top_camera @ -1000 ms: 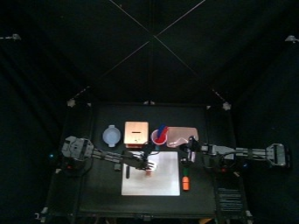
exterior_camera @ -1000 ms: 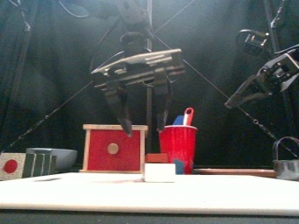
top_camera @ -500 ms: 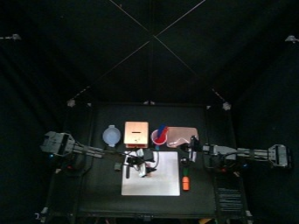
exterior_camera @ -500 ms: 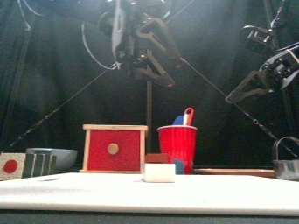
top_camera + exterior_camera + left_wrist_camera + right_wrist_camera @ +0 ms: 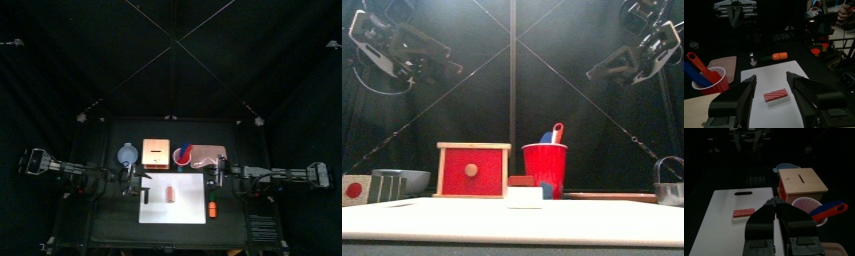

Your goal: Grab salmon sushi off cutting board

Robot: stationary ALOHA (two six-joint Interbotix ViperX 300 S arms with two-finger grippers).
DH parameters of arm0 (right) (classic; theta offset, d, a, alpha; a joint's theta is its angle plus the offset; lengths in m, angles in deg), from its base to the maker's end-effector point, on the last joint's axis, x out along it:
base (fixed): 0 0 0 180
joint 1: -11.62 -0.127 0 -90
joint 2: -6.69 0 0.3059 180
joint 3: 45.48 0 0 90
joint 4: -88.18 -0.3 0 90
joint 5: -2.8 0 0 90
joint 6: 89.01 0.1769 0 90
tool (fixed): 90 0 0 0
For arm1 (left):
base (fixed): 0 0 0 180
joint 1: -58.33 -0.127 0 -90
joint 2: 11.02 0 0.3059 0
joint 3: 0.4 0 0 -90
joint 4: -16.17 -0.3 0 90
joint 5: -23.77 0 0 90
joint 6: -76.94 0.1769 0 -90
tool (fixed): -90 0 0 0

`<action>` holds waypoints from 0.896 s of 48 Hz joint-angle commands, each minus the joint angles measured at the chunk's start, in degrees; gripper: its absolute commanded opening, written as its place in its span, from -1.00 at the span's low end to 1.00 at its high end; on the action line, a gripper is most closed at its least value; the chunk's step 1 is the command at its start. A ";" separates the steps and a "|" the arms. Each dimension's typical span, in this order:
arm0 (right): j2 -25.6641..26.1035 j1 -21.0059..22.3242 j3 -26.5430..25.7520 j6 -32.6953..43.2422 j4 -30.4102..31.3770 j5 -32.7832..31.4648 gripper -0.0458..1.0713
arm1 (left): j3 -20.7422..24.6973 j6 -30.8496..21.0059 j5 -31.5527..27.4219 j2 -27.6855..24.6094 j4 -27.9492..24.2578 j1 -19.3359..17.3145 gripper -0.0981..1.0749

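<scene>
Your salmon sushi (image 5: 776, 95) sits untouched on the cutting board (image 5: 811, 107); left gripper (image 5: 774, 95) gapes wide, up and to the left of it; right gripper (image 5: 775, 220) pinched together, empty; both arms are drawing back.

Pen dim; overhead light brightens the cutting board (image 5: 175, 196) alone. Front view glares near the top centre. Wrist views murky, backgrounds soft.

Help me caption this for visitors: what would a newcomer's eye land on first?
The white cutting board glows at the dark table's front, with the small striped salmon sushi alone near its middle. Behind it stand a red cup holding a blue-and-red utensil and a red-faced wooden box. Both arms hang raised at either side, the left hand open.
</scene>
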 commanded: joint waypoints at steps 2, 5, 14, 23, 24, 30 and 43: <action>-0.79 -0.35 -1.67 -0.09 -0.09 0.79 -0.89 | 0.44 0.18 0.44 0.26 0.79 -0.62 0.64; -1.23 -0.26 -1.76 -0.09 -0.18 0.88 -0.89 | 0.35 0.18 0.44 0.53 0.79 -0.79 0.64; -1.67 0.09 -1.76 -0.09 -0.26 1.05 -0.89 | 0.26 0.00 0.44 0.62 0.88 -1.23 0.64; -1.76 0.35 -1.49 -0.09 -0.09 1.05 -0.89 | 0.18 0.18 0.44 0.70 1.85 -1.58 0.64; -1.76 0.35 -1.49 -0.09 0.00 1.05 -0.89 | 0.18 0.00 0.44 0.70 1.85 -1.58 0.63; -2.02 0.97 -1.14 -0.18 0.18 1.05 -0.89 | 0.00 0.18 0.44 0.70 2.37 -1.76 0.63; -2.72 0.79 -1.67 0.00 -0.09 0.62 -0.89 | 0.62 -0.53 2.11 1.14 3.69 -1.41 0.63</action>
